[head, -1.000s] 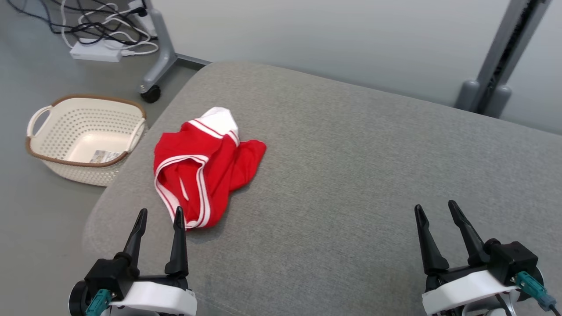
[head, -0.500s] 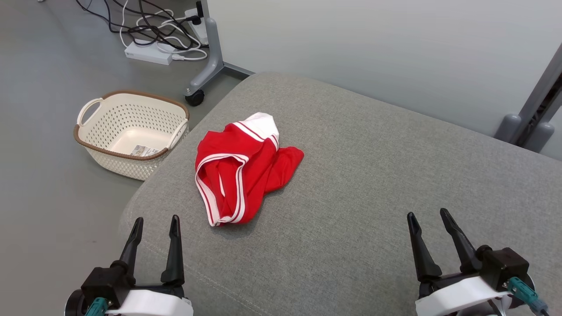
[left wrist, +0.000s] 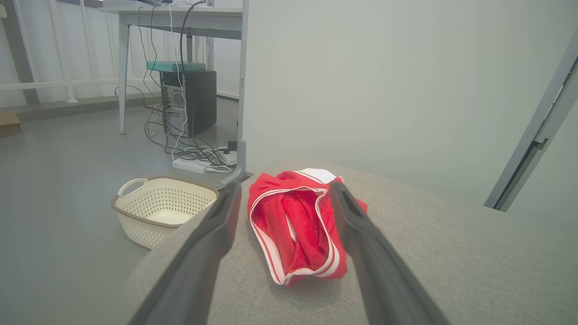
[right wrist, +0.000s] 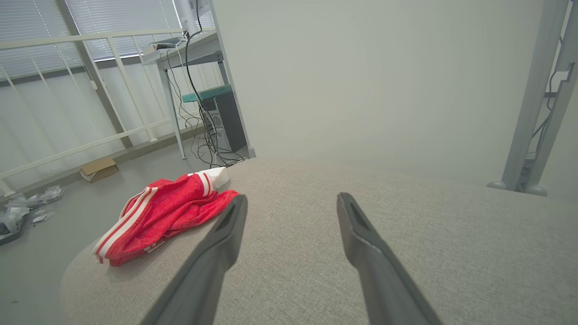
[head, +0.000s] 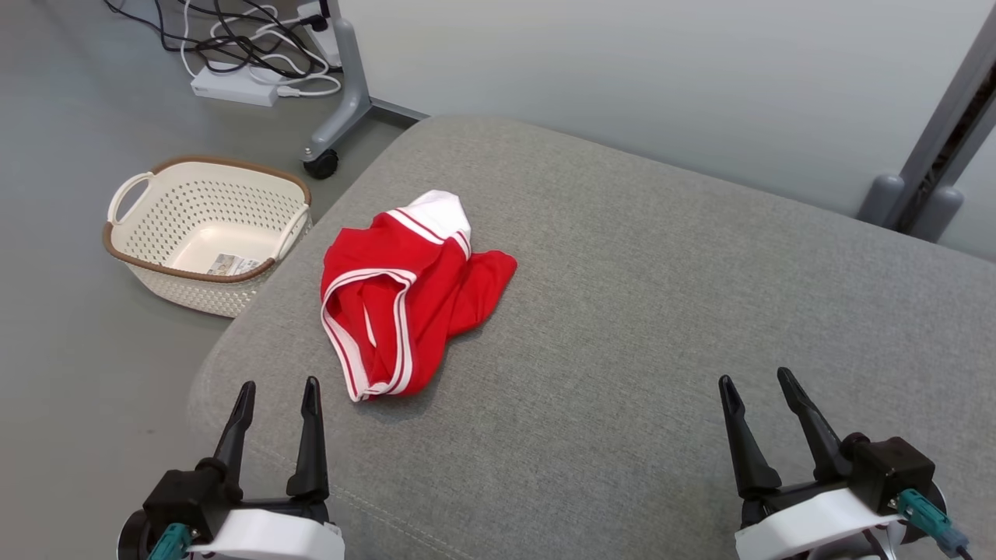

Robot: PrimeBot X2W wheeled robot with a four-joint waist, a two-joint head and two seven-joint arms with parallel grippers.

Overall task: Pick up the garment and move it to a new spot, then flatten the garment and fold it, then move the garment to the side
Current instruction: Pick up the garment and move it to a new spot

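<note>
Grey cushion (head: 661, 311): largest item, takes up most of the scene. Woven cover, judged slightly grippy.

Garment (head: 405, 311): red fabric w/ white trim, seen crumpled on the far-left part of the cushion, close to its left edge. Several layers are bunched and overlapped. A white band (head: 440, 210) is noted at the far end and a trimmed hem (head: 385, 381) at the near end. Judged light, soft and limp, not fragile. Sag and drape are to be expected once it is lifted. Cloth-on-cloth drag over the cover is likely, so a lift is judged better than a slide.

Basket (head: 206, 233): cream, perforated, set on the floor left of the cushion, apart from the garment.

Left gripper (head: 279, 383): near-left, 2 fingers spread apart, nothing held. The near hem lies just right of and beyond the tips. In the left wrist view the garment is framed between the fingers.

Right gripper (head: 755, 376): near-right, fingers likewise apart, empty, well apart from the garment.

Grasp pt (judgement): the near trimmed hem is preferred, since the trim looks doubled and thicker, so a pinch there should catch 1 or 2 layers w/o slipping. A pinch mid-heap risks all layers being taken, making flattening harder. Pick-up not yet begun.
</note>
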